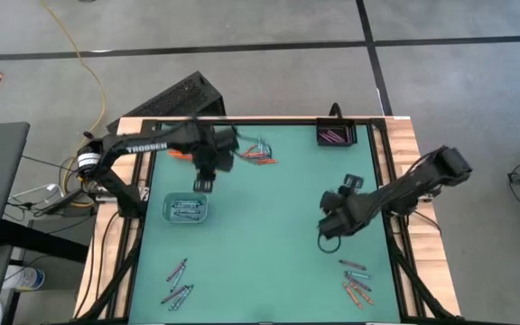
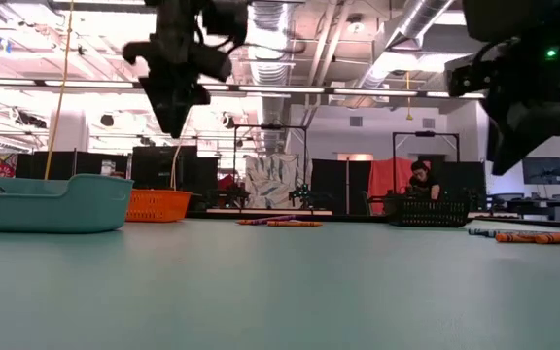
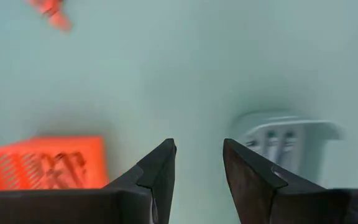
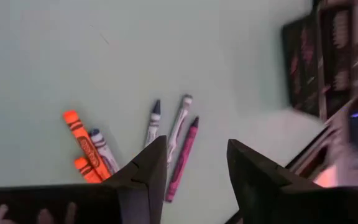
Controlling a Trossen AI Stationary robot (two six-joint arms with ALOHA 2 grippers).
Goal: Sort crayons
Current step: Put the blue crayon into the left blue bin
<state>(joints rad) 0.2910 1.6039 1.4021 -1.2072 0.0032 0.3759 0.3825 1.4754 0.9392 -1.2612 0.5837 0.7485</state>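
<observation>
- I had the left gripper (image 1: pixel 208 177) above the mat between the orange tray (image 3: pixel 42 163) and the teal tray (image 1: pixel 187 209), fingers apart, holding nothing.
- My right gripper (image 1: pixel 332 223) hung mid-mat, parted and empty.
- Crayons (image 4: pixel 166 134) lay loose by the near right corner; others lay near left, and by the orange tray.

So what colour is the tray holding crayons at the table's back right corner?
Black tray, with purple crayons; clearest in the high view.

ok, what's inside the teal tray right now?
The teal tray holds a few blue-grey crayons lying side by side, seen from the high view. In the low view its wall hides them, so an exact count or anything beneath them cannot be told.
</observation>
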